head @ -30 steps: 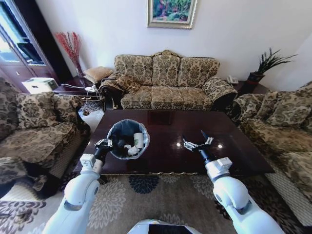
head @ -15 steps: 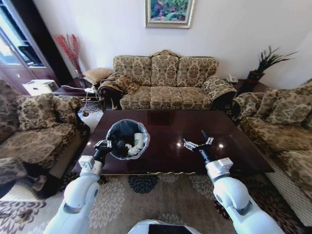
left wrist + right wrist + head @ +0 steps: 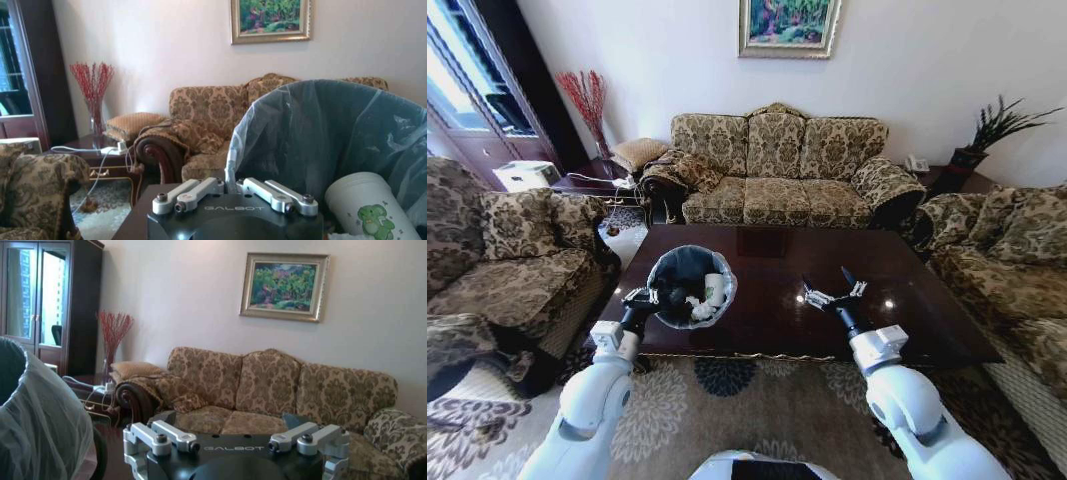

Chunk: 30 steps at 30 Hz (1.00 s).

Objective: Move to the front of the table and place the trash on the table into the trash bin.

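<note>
The trash bin (image 3: 689, 272), lined with a grey-black bag, is over the left part of the dark glossy table (image 3: 777, 258). My left gripper (image 3: 648, 296) is shut on its near-left rim. In the bin lie a white paper cup (image 3: 714, 289) and crumpled white paper (image 3: 697, 309). The left wrist view shows my left gripper (image 3: 230, 189) closed at the bag's edge, with the bin (image 3: 333, 135) and the cup (image 3: 367, 210) just beyond. My right gripper (image 3: 832, 293) hovers open and empty over the table's middle. The right wrist view has my right gripper (image 3: 233, 436) spread wide and the bin bag (image 3: 40, 425) at the side.
A patterned three-seat sofa (image 3: 779, 170) stands behind the table, with further sofas to the left (image 3: 507, 270) and right (image 3: 1017, 265). A patterned rug (image 3: 717, 395) lies under the table's near edge. A small side table (image 3: 587, 180) with a vase is at the back left.
The whole head view has shifted slightly, so the camera moved. Both grippers and the bin keep their places over the table.
</note>
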### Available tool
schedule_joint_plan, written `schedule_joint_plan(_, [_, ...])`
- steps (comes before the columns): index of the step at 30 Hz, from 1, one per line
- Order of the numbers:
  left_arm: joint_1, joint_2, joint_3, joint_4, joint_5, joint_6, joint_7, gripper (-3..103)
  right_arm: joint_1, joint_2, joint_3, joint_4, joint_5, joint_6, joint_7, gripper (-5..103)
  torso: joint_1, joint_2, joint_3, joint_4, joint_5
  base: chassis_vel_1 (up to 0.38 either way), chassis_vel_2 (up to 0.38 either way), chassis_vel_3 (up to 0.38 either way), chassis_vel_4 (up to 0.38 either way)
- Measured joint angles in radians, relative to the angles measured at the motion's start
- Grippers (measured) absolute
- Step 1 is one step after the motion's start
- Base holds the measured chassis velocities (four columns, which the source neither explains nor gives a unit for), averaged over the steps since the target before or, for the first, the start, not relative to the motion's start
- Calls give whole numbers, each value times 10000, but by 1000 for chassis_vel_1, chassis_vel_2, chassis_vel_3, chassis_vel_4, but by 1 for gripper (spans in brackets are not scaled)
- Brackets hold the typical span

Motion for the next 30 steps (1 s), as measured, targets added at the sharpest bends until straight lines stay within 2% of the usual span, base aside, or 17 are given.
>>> schedule_joint_plan(14, [34, -3, -71, -44, -1, -58, 13, 3, -18, -8, -43, 79, -5, -51, -4, 100, -7, 2, -3, 0, 0, 139, -125, -161, 146])
schedule_joint_plan(22, [115, -64, -69, -149, 38, -43, 20, 3, -53, -7, -55, 39, 93, 228, -38, 100, -20, 6, -10, 1, 0, 130, -126, -140, 125])
schedule_joint_plan(27, [141, -75, -112, -199, 56, 26, 17, 3, -70, -6, -45, 47, 104, 248, -38, 100, -74, -168, -87, -2, -1, 0, 0, 0, 0])
schedule_joint_plan(30, [189, -81, -163, -270, 58, 38, 14, 3, -71, 16, -41, 51, 104, 249, -38, 100, -179, -397, -215, 0, 0, -37, 41, 51, -31])
